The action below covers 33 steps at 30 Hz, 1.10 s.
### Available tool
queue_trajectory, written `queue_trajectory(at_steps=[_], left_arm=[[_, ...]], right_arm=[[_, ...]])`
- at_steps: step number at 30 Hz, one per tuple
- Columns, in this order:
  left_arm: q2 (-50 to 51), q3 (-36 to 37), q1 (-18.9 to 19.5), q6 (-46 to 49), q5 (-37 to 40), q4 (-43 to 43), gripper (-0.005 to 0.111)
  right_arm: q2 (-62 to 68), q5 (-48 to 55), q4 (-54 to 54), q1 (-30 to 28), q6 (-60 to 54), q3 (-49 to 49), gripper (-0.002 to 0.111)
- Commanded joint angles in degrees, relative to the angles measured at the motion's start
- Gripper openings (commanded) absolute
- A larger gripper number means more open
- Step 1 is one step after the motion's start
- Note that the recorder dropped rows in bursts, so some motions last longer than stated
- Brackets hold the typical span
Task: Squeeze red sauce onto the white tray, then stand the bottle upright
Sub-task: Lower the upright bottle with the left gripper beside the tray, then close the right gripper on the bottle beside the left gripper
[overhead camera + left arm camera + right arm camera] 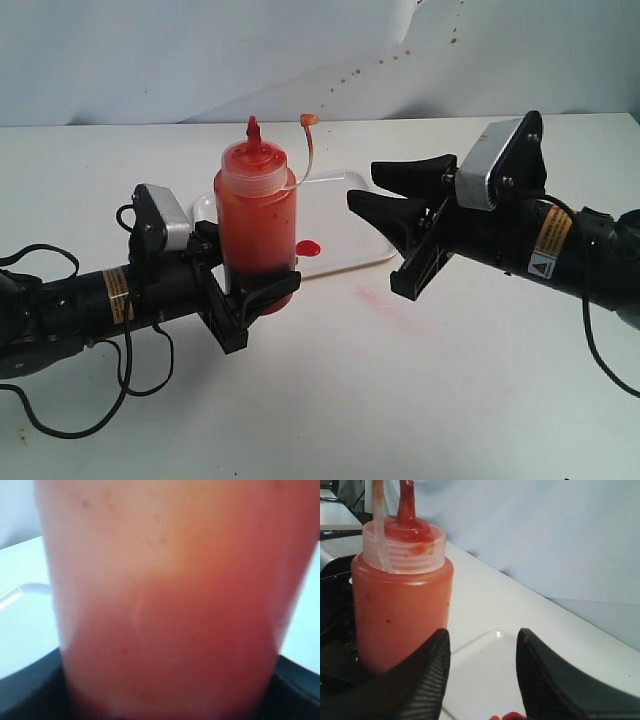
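The bottle (pixel 255 215) stands upright at the white tray's (pixel 345 225) near left edge, with its pointed red nozzle up and its small tethered cap (pixel 309 120) off to one side. My left gripper (pixel 245 275) is shut on the bottle's dark lower part. In the left wrist view the bottle (pixel 170 605) fills the frame, with black fingers (pixel 30 690) at its sides. A glossy blob of red sauce (pixel 308 248) lies on the tray beside the bottle. My right gripper (pixel 365 185) hangs open and empty over the tray (pixel 485 675), short of the bottle (pixel 402 615); the red sauce (pixel 505 716) shows below its fingers.
A faint pale pink smear (pixel 385 300) marks the table in front of the tray. Small red splatters (pixel 350 75) dot the white backdrop behind. Black cables (pixel 60 400) loop beside the left arm at the near left.
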Motion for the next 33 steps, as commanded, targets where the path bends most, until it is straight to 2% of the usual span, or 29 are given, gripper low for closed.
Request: queue_trajectory(at_steps=[1, 11, 14, 16, 18, 21, 28, 33], left_arm=[[-0.33, -0.55, 0.01, -0.53, -3.07, -0.44, 0.0], [-0.33, -0.55, 0.01, -0.53, -3.07, -0.44, 0.0], [-0.33, -0.55, 0.01, -0.53, -3.07, -0.44, 0.0], [-0.33, -0.55, 0.01, -0.53, -3.07, -0.44, 0.0], [-0.33, -0.55, 0.01, -0.53, -3.07, -0.26, 0.0], [-0.33, -0.55, 0.01, -0.53, -3.07, 0.03, 0.0], [-0.33, -0.65, 0.01, -0.53, -3.07, 2.69, 0.0], [-0.33, -2.91, 0.01, -0.53, -3.07, 10.76, 0.0]], right_arm=[[0.13, -0.49, 2.06, -0.22, 0.16, 0.21, 0.04], [0.13, -0.22, 4.32, -0.22, 0.16, 0.21, 0.04], [0.13, -0.26, 1.78, -0.22, 1.43, 0.21, 0.043], [0.13, -0.26, 1.64, -0.22, 1.89, 0.21, 0.053], [0.13, -0.26, 1.64, -0.22, 2.65, 0.21, 0.071], [0.13, -0.26, 1.64, -0.22, 3.03, 0.21, 0.105], [0.13, -3.43, -1.11, 0.45, 7.86, 0.21, 0.105], [0.13, -3.26, -0.83, 5.37, 7.49, 0.21, 0.105]])
